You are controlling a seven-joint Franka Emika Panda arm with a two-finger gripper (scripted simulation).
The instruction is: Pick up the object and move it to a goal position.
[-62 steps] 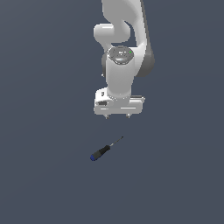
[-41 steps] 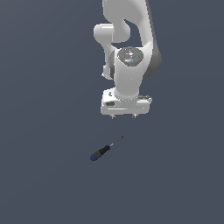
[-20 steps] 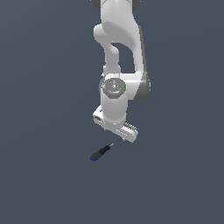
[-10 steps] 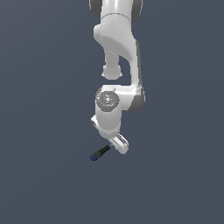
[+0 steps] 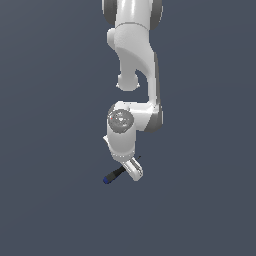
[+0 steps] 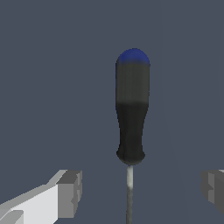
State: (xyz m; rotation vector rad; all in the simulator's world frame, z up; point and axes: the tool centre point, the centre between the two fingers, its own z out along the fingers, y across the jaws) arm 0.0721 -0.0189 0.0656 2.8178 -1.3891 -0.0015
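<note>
The object is a small screwdriver (image 5: pixel 115 174) with a black handle and blue end cap, lying flat on the dark grey floor. In the wrist view the screwdriver (image 6: pixel 131 118) fills the middle, its thin shaft running between the two fingers. My gripper (image 6: pixel 141 192) is open, one finger (image 6: pixel 70 193) on each side of the shaft, neither touching it. In the exterior view the gripper (image 5: pixel 131 170) is low over the screwdriver, covering most of its shaft; only the handle, cap and tip of the shaft show.
The white arm (image 5: pixel 135 60) comes down from above in the exterior view. Plain dark grey floor (image 5: pixel 50 200) lies all around, with no other objects in sight.
The arm has turned its wrist and come down from well above the floor to just over the screwdriver, now straddling its shaft. The screwdriver has not moved.
</note>
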